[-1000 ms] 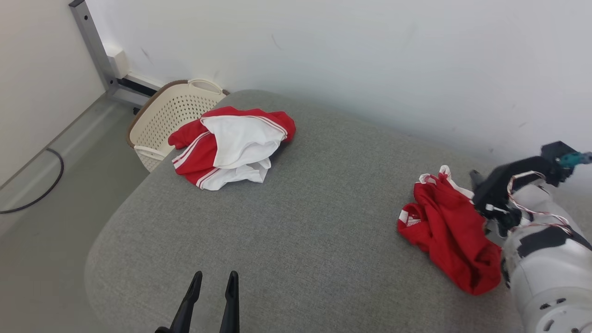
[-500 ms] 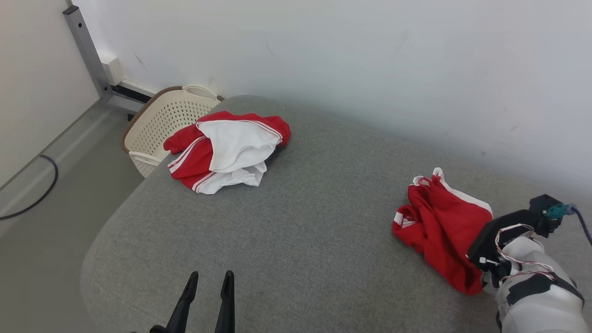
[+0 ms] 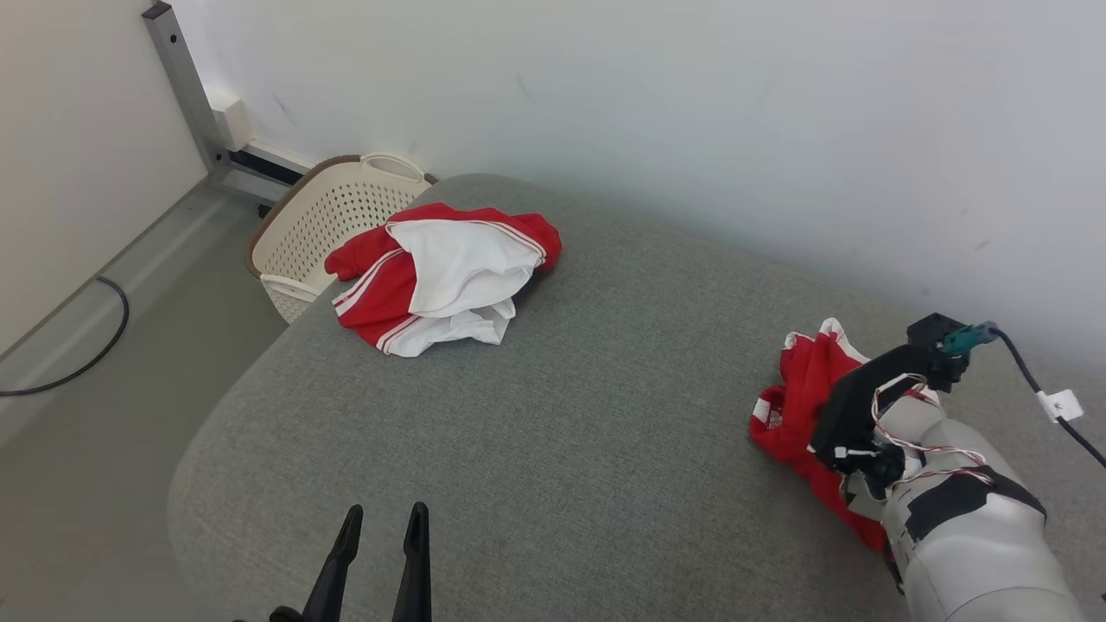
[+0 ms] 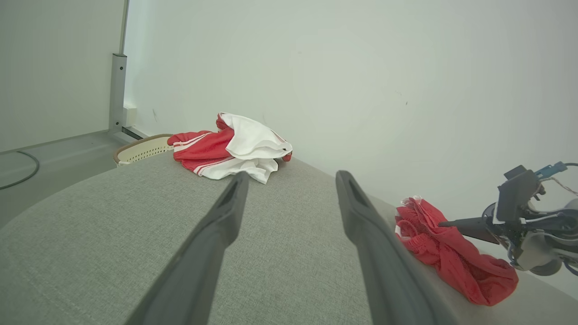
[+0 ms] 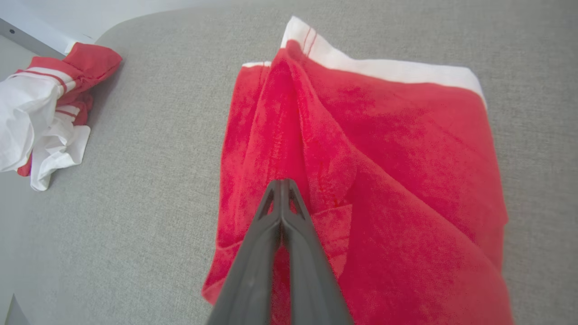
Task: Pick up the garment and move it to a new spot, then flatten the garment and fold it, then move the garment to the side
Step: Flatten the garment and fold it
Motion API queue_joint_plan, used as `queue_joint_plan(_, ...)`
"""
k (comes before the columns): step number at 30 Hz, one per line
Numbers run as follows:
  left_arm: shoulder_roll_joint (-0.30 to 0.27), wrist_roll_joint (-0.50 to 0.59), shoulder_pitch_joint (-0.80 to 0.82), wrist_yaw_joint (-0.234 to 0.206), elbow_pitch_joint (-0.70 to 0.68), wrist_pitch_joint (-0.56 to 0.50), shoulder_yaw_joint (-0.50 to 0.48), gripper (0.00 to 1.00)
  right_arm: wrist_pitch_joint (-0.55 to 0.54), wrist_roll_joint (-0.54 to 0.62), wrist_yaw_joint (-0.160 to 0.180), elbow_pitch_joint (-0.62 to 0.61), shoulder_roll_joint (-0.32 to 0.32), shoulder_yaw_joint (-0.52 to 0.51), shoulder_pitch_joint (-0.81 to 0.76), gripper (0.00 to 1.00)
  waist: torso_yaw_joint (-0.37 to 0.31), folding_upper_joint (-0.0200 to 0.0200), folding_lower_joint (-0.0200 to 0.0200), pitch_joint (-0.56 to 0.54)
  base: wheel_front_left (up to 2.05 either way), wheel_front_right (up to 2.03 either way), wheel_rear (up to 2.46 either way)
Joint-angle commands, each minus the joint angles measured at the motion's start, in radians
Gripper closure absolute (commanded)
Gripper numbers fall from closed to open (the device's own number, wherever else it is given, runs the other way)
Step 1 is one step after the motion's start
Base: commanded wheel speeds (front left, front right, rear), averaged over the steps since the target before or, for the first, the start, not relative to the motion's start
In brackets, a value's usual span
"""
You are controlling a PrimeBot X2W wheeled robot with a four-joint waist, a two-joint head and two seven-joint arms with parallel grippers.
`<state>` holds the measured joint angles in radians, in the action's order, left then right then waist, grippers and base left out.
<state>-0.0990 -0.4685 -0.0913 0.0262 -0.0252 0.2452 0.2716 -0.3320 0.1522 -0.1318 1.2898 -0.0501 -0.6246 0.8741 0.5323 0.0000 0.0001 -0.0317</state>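
Cushion [image 3: 553, 415] holds garment [image 5: 406, 180] beneath closed right fingers [image 5: 261, 253].

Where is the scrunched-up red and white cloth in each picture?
Head view: the crumpled red-and-white garment lies upper left of centre, by the cream plastic basket.
Left wrist view: upper left of centre.
Right wrist view: at the left edge.
Shared landmark: the plain red garment with a white band, right of it everywhere.

Bare test room: plain white wall [image 3: 691, 130], grey padded surface [image 3: 562, 432], laundry basket [image 3: 320, 225], floor cable [image 3: 127, 311].
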Motion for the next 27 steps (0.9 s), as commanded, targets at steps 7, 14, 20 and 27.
queue_joint_plan(7,0.005,-0.002,0.012,-0.003,0.005,0.012,-0.009,0.0,-0.037,-0.564,0.002,-0.012,0.001,0.603,-0.059,1.0,0.008,0.0,-0.0001,-0.001,0.0,0.0,0.0)
queue_joint_plan(14,0.001,0.007,-0.016,-0.015,-0.009,0.017,-0.029,0.0,0.06,-0.943,0.002,-0.18,-0.002,0.968,-0.073,1.0,-0.027,0.0,-0.0001,-0.021,0.0,0.0,0.0)
queue_joint_plan(20,0.001,0.01,-0.037,-0.016,-0.024,0.018,-0.037,0.0,0.246,-0.851,0.002,-0.005,-0.029,0.934,0.034,1.0,-0.047,0.0,-0.0001,-0.031,0.0,0.0,0.0)
queue_joint_plan(27,0.003,0.014,-0.033,-0.006,-0.024,0.019,-0.026,0.0,0.245,-0.702,0.002,-0.001,-0.145,0.802,-0.08,1.0,-0.042,0.0,-0.0001,-0.023,0.0,0.0,0.0)
